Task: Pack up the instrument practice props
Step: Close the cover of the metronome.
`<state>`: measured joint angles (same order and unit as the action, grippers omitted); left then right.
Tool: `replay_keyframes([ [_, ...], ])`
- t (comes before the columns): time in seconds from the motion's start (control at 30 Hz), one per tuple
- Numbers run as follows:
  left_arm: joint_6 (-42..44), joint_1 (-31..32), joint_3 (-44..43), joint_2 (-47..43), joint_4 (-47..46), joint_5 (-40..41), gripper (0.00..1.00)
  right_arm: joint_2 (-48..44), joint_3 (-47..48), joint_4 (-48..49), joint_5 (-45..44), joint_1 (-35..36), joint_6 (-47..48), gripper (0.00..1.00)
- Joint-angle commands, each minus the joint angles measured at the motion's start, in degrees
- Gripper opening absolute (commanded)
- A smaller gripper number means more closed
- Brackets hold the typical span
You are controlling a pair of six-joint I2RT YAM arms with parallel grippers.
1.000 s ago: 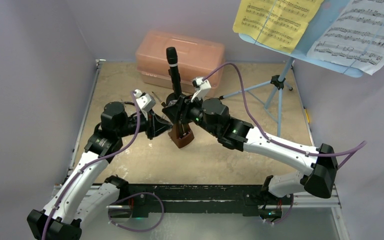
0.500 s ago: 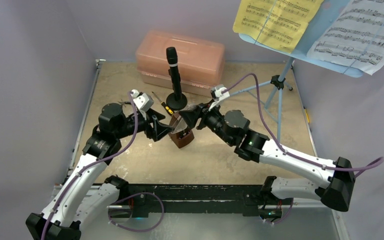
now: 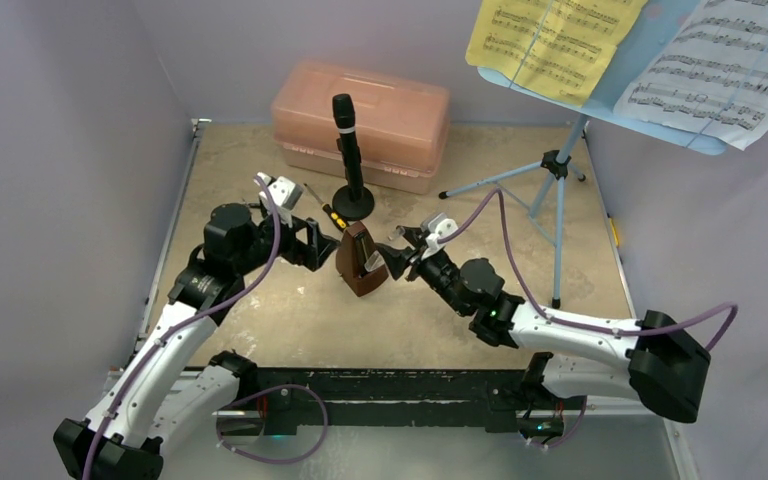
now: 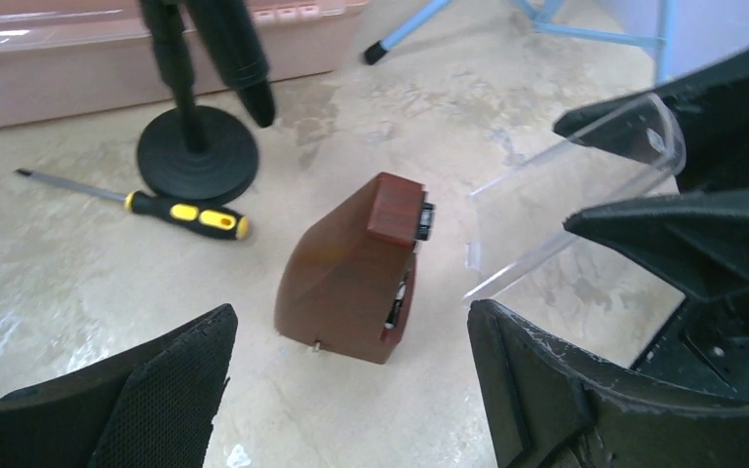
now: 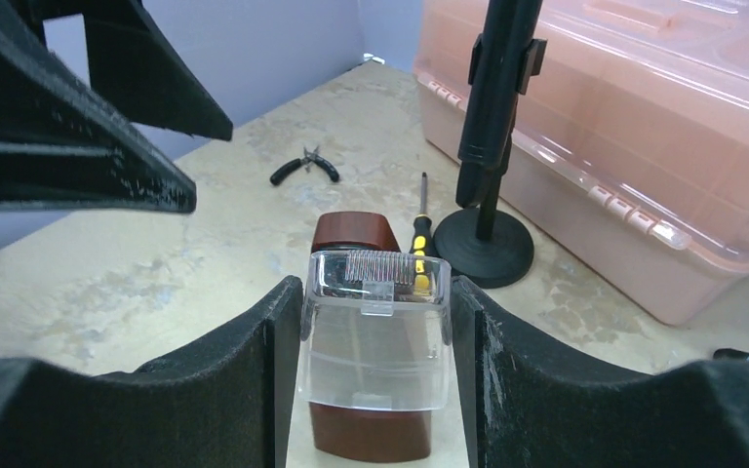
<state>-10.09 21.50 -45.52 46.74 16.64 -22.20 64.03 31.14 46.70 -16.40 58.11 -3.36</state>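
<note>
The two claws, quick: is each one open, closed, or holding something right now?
Left gripper: open, holding nothing; the brown metronome stands untouched before it.
Right gripper: closed on a clear plastic cover.

Brown wooden metronome (image 3: 362,262): pyramid, upright, between the two grippers, just ahead of the left gripper's (image 3: 326,250) spread fingers and free of them.
Clear plastic cover (image 5: 375,331): pinched in the right gripper (image 3: 396,260), just beside the metronome's face.
Black microphone (image 3: 347,140): upright on its round base, beyond both grippers.
Light-blue music stand (image 3: 558,170): on its tripod, well right of the right gripper, carrying a yellow page (image 3: 550,40) and a white page (image 3: 725,65).
</note>
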Motion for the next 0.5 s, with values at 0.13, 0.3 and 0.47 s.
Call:
replay_keyframes([
  [0.13, -2.8, -1.2, -3.6, 0.5, 2.7, 14.5, 0.91, 5.3, -3.5, 20.8, 1.5, 0.2, 6.6, 0.13],
  [0.3, -4.4, -2.8, -4.7, 2.4, 4.8, 17.8, 0.96, 8.8, -2.9, 23.0, 1.4, 0.3, 7.2, 0.11],
  [0.47, -6.0, -4.2, -5.5, 4.1, 5.3, 16.8, 0.99, 10.7, -2.4, 22.8, 1.5, 0.7, 7.1, 0.1],
])
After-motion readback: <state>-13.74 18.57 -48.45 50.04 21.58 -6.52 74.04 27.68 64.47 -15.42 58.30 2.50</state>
